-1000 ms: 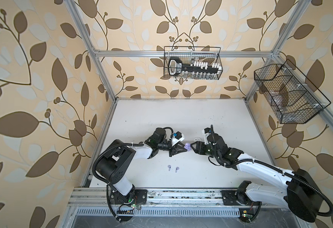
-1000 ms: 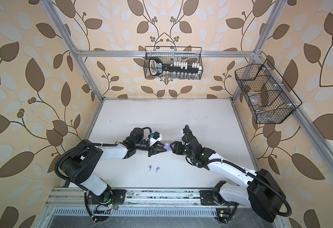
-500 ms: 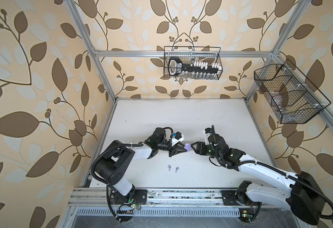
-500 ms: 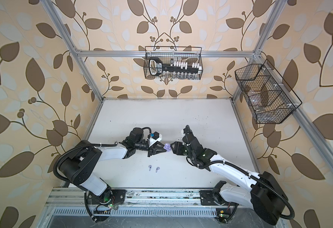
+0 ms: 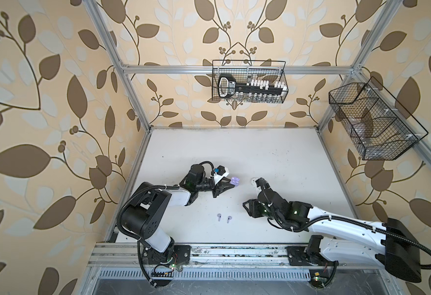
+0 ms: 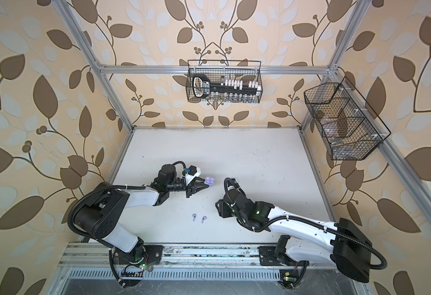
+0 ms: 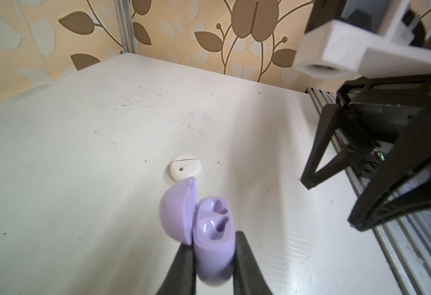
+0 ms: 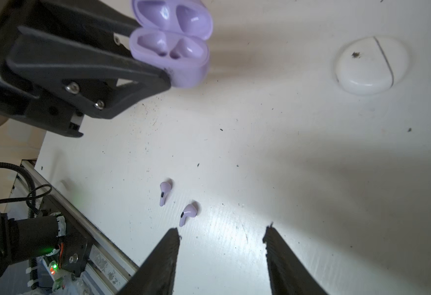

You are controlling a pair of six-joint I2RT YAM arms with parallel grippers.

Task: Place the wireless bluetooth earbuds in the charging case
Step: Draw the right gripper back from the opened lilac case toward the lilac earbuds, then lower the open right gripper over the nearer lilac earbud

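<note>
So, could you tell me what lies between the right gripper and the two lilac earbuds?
Nothing but bare, speckled table: the right wrist view shows the open right gripper just short of the lilac earbuds.

My left end effector (image 7: pixel 212 242) is black, gripping a lilac case (image 7: pixel 213 224). A lilac earbud (image 8: pixel 164 192) and its lilac twin (image 8: pixel 188 213) bear black marks. Also a white case (image 8: pixel 370 65), speckled white table (image 8: pixel 286 166), brown-leaved cream wallpaper (image 7: pixel 183 38).

In both top views the two pale lilac stemmed plastic earbuds (image 5: pixel 219 217) (image 6: pixel 194 217) are too small to read (facing unclear). The round white plastic case (image 5: pixel 253 180) seems half hidden by the right arm (image 5: pixel 273 201). The left gripper (image 7: pixel 212 244) has its fingers (image 7: pixel 183 270) cropped in its wrist view.
</note>
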